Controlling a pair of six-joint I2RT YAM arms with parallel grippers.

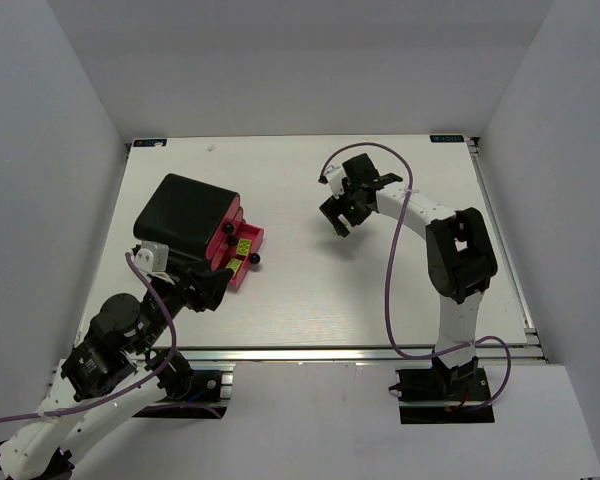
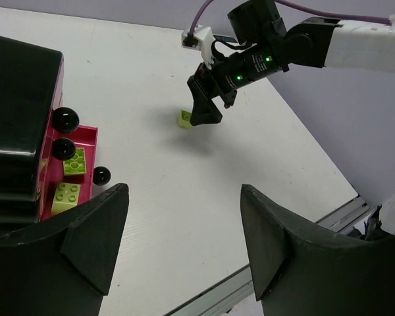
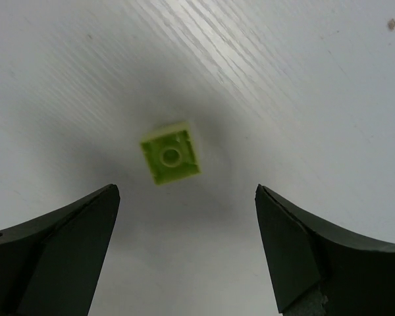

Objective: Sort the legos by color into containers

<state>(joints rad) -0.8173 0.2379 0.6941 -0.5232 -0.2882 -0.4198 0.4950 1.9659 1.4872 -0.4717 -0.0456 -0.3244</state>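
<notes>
A lime lego (image 3: 170, 153) lies upside down on the white table, alone, just ahead of my open right gripper (image 3: 186, 192), which hovers above it without touching. The same lego (image 2: 185, 118) shows beside the right gripper (image 2: 207, 117) in the left wrist view. In the top view the right gripper (image 1: 337, 218) hides it. The black cabinet (image 1: 185, 212) stands at the left with its bottom magenta drawer (image 1: 242, 262) pulled out. Two lime legos (image 2: 74, 161) (image 2: 65, 196) lie in the open drawer. My left gripper (image 2: 184, 197) is open and empty, near the drawers (image 2: 85, 135).
Round black knobs (image 2: 101, 175) stick out from the drawer fronts toward the table's middle. The table's metal front rail (image 1: 360, 352) runs along the near edge. White walls enclose the table on three sides.
</notes>
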